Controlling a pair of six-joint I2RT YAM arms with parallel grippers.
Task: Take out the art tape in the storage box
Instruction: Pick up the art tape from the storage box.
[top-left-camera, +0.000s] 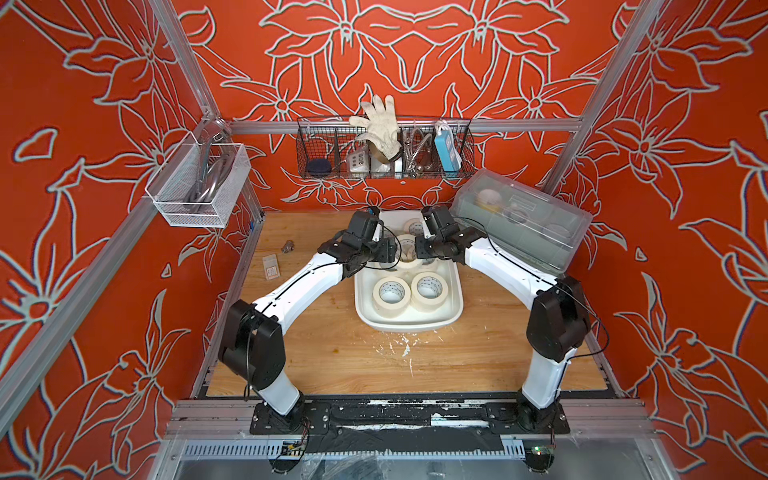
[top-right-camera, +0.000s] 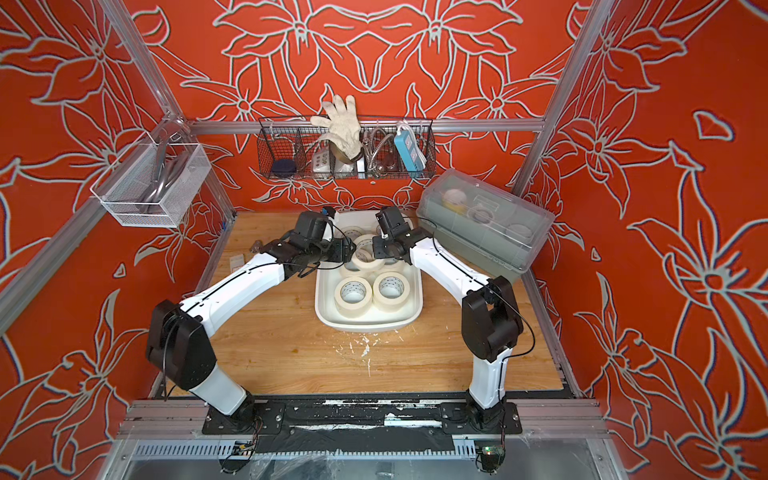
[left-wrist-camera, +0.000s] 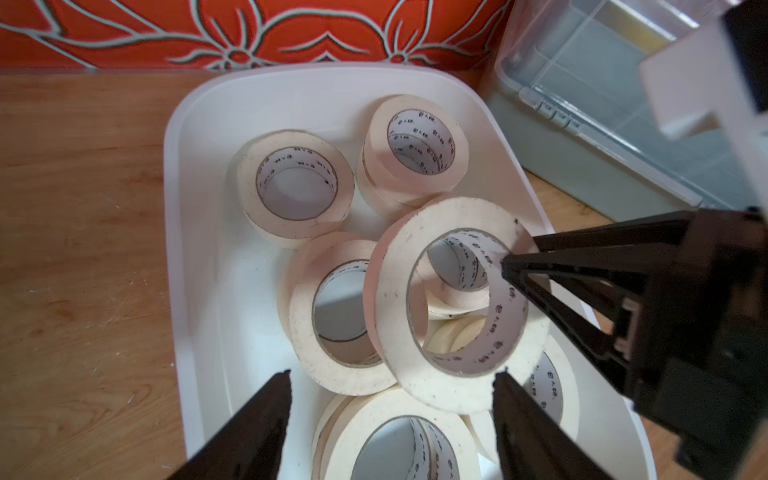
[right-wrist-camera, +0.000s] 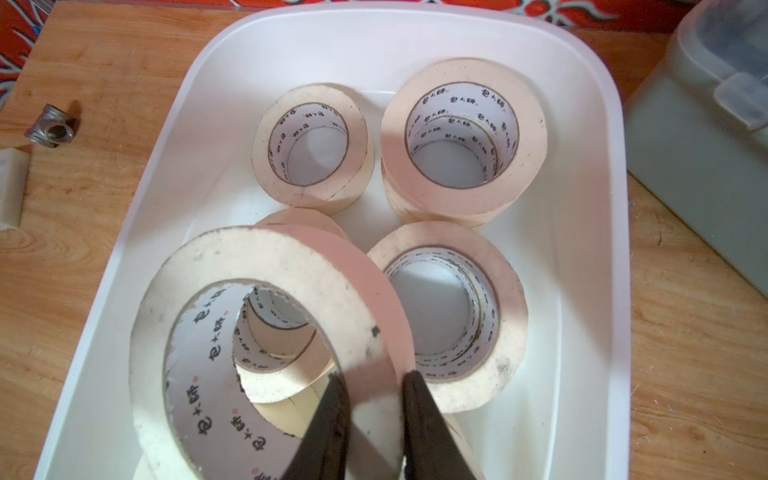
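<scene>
Right gripper (right-wrist-camera: 372, 376) pinches tilted art tape (right-wrist-camera: 257, 257) (left gripper (left-wrist-camera: 391, 374) spread wide).

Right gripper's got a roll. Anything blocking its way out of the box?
Nothing visible overhead. The held roll, pinched through its wall by the right gripper, tilts above the other rolls in the storage box. The open left gripper sits close beside it.
</scene>
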